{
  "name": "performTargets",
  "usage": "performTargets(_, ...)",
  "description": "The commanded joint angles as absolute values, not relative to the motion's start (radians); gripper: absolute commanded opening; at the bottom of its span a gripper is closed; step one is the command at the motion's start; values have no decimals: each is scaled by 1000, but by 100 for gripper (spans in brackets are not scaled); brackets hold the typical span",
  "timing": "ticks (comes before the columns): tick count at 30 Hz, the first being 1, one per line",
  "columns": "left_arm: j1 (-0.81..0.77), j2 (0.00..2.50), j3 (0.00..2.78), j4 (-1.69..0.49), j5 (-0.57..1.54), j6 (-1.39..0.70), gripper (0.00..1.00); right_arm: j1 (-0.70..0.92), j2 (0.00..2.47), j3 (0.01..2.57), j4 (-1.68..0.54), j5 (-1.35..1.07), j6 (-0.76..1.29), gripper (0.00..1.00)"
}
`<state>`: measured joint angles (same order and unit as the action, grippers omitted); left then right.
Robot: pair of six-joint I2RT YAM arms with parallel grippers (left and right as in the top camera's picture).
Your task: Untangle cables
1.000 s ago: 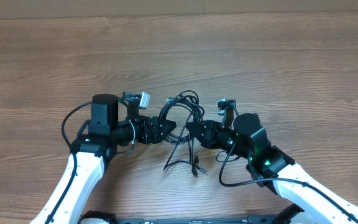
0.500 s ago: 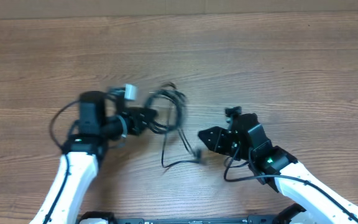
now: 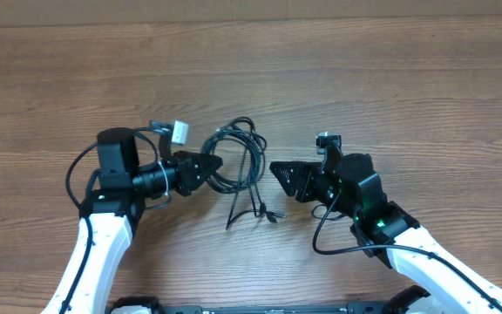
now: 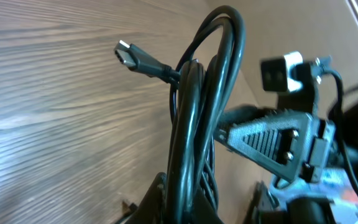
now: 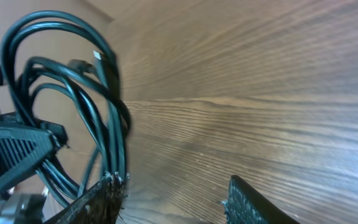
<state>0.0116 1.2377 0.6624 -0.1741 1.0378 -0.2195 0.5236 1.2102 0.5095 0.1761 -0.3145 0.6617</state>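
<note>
The cables (image 3: 258, 155) are a bundle of thin black cords looped between the two arms, with loose plug ends (image 3: 268, 214) trailing toward the front. My left gripper (image 3: 214, 162) is shut on the bundle's left side. In the left wrist view the cords (image 4: 219, 74) rise from the left gripper (image 4: 197, 208) and a plug (image 4: 129, 56) sticks out to the left. My right gripper (image 3: 274, 166) stands open just right of the bundle. In the right wrist view nothing lies between the right gripper's (image 5: 176, 202) fingers, and the loops (image 5: 107, 93) hang beside its left finger (image 5: 98, 199).
Bare wooden tabletop (image 3: 364, 78) lies all round. Thicker black wires curl at each arm, one at the left arm (image 3: 77, 174) and one at the right arm (image 3: 321, 235). The left gripper's body (image 5: 11, 155) shows at the far left of the right wrist view.
The right gripper has let go of the bundle, opened and drawn back to the right. The left gripper has closed on the bundle and pulled it leftward.
</note>
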Motion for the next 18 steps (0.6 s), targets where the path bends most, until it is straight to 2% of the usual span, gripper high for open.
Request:
performTargets(1, -14, 1221, 678, -171, 1115, -144, 4, 523, 1208, 512, 194, -379, 591, 52)
performTargets(9, -34, 1221, 678, -173, 1104, -127, 4, 523, 1208, 512, 194, -411, 567, 40)
performTargets(12, -34, 1221, 678, -169, 1123, -127, 4, 523, 1209, 512, 188, -397, 576, 28)
performTargets(15, -35, 1221, 678, -129, 1242, -125, 4, 523, 1209, 512, 176, -354, 578, 28)
performTargets(18, -35, 1221, 678, -67, 1391, -91, 4, 523, 1209, 512, 180, -342, 579, 34)
